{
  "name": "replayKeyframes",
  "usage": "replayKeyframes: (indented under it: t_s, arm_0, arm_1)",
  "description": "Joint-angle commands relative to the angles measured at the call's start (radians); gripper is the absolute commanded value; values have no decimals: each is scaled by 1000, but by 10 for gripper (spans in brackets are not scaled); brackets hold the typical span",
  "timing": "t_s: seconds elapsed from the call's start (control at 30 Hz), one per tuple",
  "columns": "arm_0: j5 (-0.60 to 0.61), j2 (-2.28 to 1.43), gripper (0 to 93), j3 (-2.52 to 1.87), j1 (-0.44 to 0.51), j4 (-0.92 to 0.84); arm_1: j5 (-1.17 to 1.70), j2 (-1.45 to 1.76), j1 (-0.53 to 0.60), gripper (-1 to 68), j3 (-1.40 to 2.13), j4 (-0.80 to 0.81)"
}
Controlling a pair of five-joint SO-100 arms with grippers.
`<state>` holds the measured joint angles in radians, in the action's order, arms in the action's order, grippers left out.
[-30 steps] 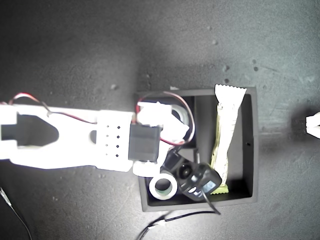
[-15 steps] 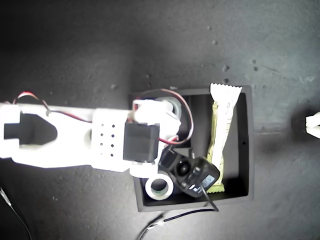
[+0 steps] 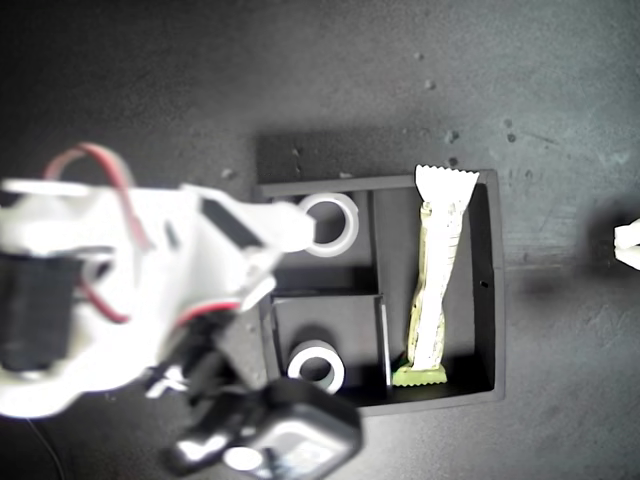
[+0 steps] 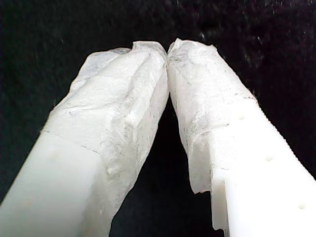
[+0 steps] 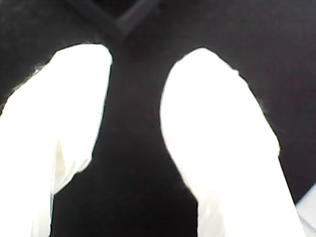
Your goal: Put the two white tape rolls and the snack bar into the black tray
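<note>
My first gripper is closed with nothing between its two white fingers. Their tips, wrapped in crinkled white tape, meet. Behind them the first wrist view shows only a dark speckled surface. My second gripper stands open, its two bright white fingers well apart with nothing between them. Past the gap lies a black floor, and further on narrow black ridges meet at an angle.

In the exterior view a blurred white arm with red wires fills that view's left side, close to the camera. A black camera module hangs out of focus at its lower end. One white tip of this arm reaches the left edge of the upper roll. Whether it touches cannot be told, and the wrist views do not settle which arm this is.

The square matte black tray with low walls sits right of the arm on a dark grey tabletop. The first small white ring-shaped tape roll lies flat in the tray's upper small compartment. The second white tape roll lies flat in the lower small compartment, and a divider separates the two. The long thin snack bar packet, pale cream side up, lies lengthwise in the long compartment on the exterior view's right. Its crimped upper end rides over the tray's top wall, and its green lower end rests near the bottom wall. A small white part shows at the exterior view's right edge, well apart from the tray.
</note>
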<state>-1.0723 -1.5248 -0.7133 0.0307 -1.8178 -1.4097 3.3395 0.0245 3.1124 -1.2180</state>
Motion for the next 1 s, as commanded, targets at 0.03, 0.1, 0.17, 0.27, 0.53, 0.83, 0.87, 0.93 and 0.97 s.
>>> replayKeyframes:
  t_s: [0.03, 0.1, 0.17, 0.27, 0.53, 0.83, 0.87, 0.93, 0.97]
  arm_0:
    - [-31, -499, 0, -393, -57, -6]
    - [-43, -681, 0, -609, -77, 37]
    - [-57, -864, 0, -850, -94, 103]
    - [-83, -1106, 0, -1213, -91, 232]
    - [-204, -1638, 0, -1905, 20, 453]
    - [-238, -1862, 0, -2230, 89, 492]
    - [-239, -1862, 0, -2258, 98, 506]
    - [-230, -1861, 0, -2312, 127, 555]
    - [-224, -1861, 0, -2345, 144, 592]
  arm_1:
    - [2, 8, -97, 8, 12, -89]
    - [57, 8, -146, 15, 12, -121]
    - [66, 8, -173, 3, 12, -123]
    - [28, 8, -181, -4, 12, -123]
    - [37, 8, -213, -2, 12, -123]
    - [64, 8, -160, -1, 12, -123]
    - [64, 8, -155, -1, 12, -123]
    - [64, 8, -144, -1, 12, -123]
    - [64, 8, -138, -1, 12, -123]
